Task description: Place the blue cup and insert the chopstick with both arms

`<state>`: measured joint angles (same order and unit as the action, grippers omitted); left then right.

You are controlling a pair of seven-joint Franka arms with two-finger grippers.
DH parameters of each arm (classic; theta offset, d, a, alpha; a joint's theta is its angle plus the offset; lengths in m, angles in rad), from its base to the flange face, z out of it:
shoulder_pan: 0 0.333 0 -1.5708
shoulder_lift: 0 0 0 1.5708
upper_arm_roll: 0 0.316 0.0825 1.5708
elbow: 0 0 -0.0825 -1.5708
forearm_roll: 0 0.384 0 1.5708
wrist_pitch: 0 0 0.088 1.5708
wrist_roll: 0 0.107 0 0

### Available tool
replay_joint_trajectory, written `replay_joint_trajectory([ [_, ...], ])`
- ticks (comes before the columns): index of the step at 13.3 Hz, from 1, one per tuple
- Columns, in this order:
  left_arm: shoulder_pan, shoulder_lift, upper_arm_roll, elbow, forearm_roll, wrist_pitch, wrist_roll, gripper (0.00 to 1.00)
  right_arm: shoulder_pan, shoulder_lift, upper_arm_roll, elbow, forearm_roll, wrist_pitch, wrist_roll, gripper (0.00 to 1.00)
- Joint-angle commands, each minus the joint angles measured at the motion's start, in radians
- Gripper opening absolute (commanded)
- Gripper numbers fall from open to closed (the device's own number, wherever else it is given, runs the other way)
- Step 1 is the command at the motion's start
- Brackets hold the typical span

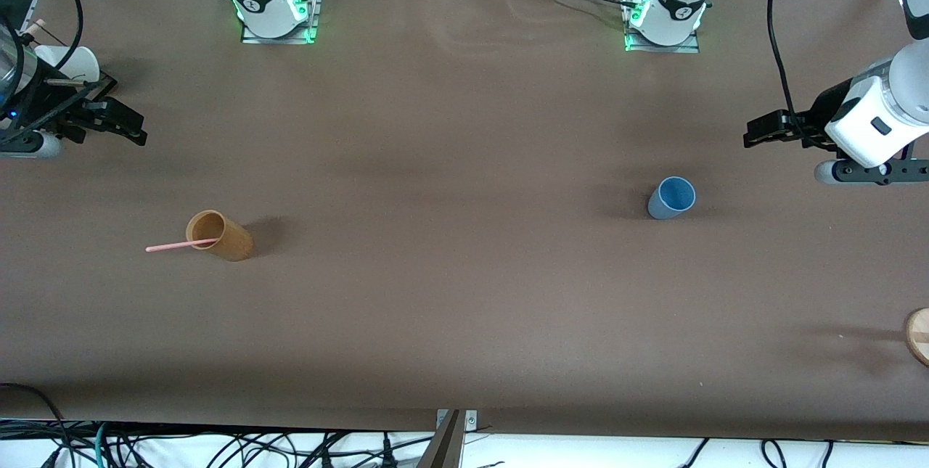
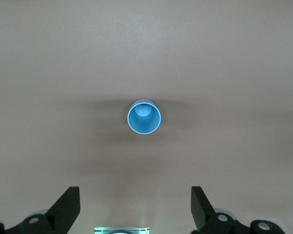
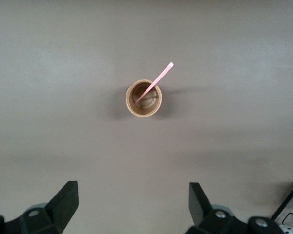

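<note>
Cup [image 1: 671, 197], blue, stands upright on the bench [image 1: 450, 163] toward the left arm's end; left hand [image 2: 136, 204] above, wide open and empty, should straddle its rim. Right hand [image 3: 134, 202], open and empty, waits over the chopstick [image 3: 154, 83].

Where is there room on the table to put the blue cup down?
The widest bare stretch lies between the tan cup, which holds the pink chopstick, and the blue cup. It gets busier at the ends: the right gripper by the white cup, and the left gripper.

Left claw [image 1: 755, 136] and right claw [image 1: 134, 127] spread wide, aloft.
</note>
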<state>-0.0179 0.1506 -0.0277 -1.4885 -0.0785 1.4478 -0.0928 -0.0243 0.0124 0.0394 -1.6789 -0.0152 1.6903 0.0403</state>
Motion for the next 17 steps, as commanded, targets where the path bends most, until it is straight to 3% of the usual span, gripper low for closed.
replay_joint_trajectory([
  [1,0.004,-0.005,-0.003,0.001,0.006,-0.003,-0.001,1.00,-0.008,-0.011,0.011,-0.013,-0.002,0.003,0.015,1.00],
  [12,0.004,0.003,-0.005,-0.003,0.006,-0.001,-0.002,1.00,-0.008,-0.011,0.011,-0.013,-0.002,0.002,0.015,1.00],
  [17,0.003,0.150,0.000,0.004,0.016,0.008,0.015,1.00,-0.008,-0.011,0.011,-0.013,-0.002,0.002,0.015,1.00],
])
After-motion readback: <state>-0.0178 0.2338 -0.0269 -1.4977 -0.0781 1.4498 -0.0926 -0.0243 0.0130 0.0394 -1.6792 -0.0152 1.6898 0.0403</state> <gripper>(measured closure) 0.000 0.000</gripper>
